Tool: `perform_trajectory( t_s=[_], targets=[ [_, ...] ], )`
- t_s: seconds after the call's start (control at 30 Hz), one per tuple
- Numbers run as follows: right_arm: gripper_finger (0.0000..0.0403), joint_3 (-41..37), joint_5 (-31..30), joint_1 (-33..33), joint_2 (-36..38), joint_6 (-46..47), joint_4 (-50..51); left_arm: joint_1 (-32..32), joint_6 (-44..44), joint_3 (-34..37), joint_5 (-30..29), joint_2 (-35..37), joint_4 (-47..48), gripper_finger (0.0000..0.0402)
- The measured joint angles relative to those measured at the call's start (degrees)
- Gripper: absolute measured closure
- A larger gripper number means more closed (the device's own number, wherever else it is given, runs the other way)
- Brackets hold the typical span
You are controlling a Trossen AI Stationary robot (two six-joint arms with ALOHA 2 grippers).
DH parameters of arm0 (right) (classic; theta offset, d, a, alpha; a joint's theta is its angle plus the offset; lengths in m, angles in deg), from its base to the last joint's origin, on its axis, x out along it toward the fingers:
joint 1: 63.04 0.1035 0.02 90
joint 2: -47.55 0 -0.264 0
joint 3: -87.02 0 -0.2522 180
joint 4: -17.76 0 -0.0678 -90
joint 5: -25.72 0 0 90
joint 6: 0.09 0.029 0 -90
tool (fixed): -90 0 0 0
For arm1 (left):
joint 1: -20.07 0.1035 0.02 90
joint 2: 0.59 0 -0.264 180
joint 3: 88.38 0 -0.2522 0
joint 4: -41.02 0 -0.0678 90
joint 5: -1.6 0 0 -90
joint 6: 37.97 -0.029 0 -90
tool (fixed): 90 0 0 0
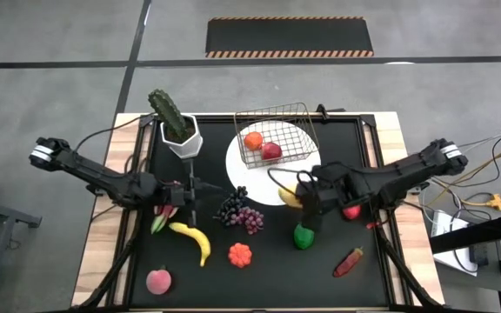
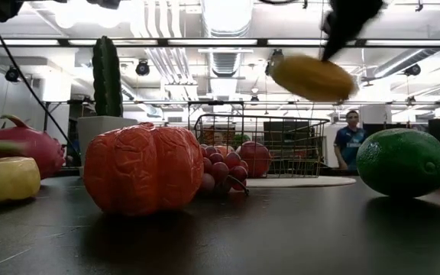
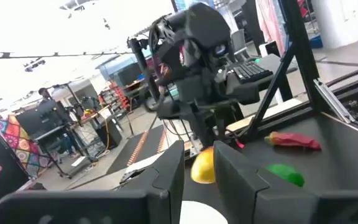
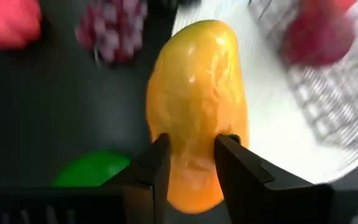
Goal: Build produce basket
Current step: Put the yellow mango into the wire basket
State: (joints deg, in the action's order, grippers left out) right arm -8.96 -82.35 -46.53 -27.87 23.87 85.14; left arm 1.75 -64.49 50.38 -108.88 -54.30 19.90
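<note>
The wire basket [image 1: 272, 135] stands on a white plate [image 1: 242, 178] at the table's far middle, with an orange [image 1: 252, 140] and a red apple [image 1: 271, 151] inside. My right gripper [image 1: 307, 202] is shut on a yellow mango [image 1: 290, 198] above the plate's near right edge. The low view shows that mango [image 2: 312, 76] in the air. My left gripper [image 1: 197, 195] hovers left of the plate, pointing level, its fingers [image 3: 166, 180] a little apart with nothing between them. Grapes [image 1: 242, 213], a banana [image 1: 194, 239], a small pumpkin [image 1: 240, 254], a peach [image 1: 158, 281], a green fruit [image 1: 303, 236] and a red chili [image 1: 348, 262] lie on the table. My right gripper pinches the mango between its two fingers near one end [image 4: 191, 155], the fingers lying across its narrow width. They come slanting down from the table's right. The mango is lifted clear of the table, and its long body points away past the fingertips [image 4: 157, 155].
A cactus in a white pot [image 1: 177, 126] stands at the far left, close to my left arm. A pink dragon fruit [image 1: 165, 217] lies under the left gripper. A red piece [image 1: 351, 211] sits below my right arm. A person [image 2: 350, 137] stands in the room behind.
</note>
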Motion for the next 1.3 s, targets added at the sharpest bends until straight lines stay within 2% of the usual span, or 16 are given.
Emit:
perform_trajectory(
  t_s=[0.17, 0.37, 0.43, 0.57, 0.67, 0.83, 1.07, 1.17, 1.3],
  targets=[
    [0.0312, 10.17, 0.03, -6.04, -3.77, -10.2, -0.08, 0.0, 0.04, -0.14, 0.01, 0.8, -0.53, 0.0333],
    [0.0363, 20.35, 0.46, -15.64, -10.84, -25.37, 0.71, 0.0, 0.04, -0.14, 0.02, 0.99, -0.53, 0.0333],
    [0.0378, 22.66, 3.88, -18.8, -12.99, -27.72, 0.98, 0.0, 0.05, -0.14, 0.03, 1.02, -0.63, 0.0333],
    [0.0393, 24.87, 16.74, -22.66, -16.84, -29.84, 1.08, 0.0, 0.07, -0.14, 0.03, 1.21, -0.54, 0.0333],
    [0.0394, 25.75, 19.17, -22.94, -19.25, -28.62, 0.34, 0.0, 0.07, -0.14, 0.03, 1.31, -0.52, 0.0333],
    [0.0367, 27.19, 19.59, -22.7, -23.02, -24.63, -0.6, 0.0, 0.11, -0.14, 0.03, 1.31, -0.29, 0.0333],
    [0.0287, 27.22, 19.64, -21.57, -24.68, -18.63, 1.43, 0.0, 0.91, -0.14, -0.2, 1.31, 1.26, 0.0333],
    [0.0265, 26.51, 17.49, -20.37, -23.16, -14.15, 3.6, -0.01, 4.68, -0.17, -4.37, 0.73, 0.87, 0.0333],
    [0.0257, 23.51, 10.76, -15.61, -18.72, -12.89, 5.72, 0.38, 11.34, -0.21, -13.94, -0.97, 1.65, 0.0333]
  ],
)
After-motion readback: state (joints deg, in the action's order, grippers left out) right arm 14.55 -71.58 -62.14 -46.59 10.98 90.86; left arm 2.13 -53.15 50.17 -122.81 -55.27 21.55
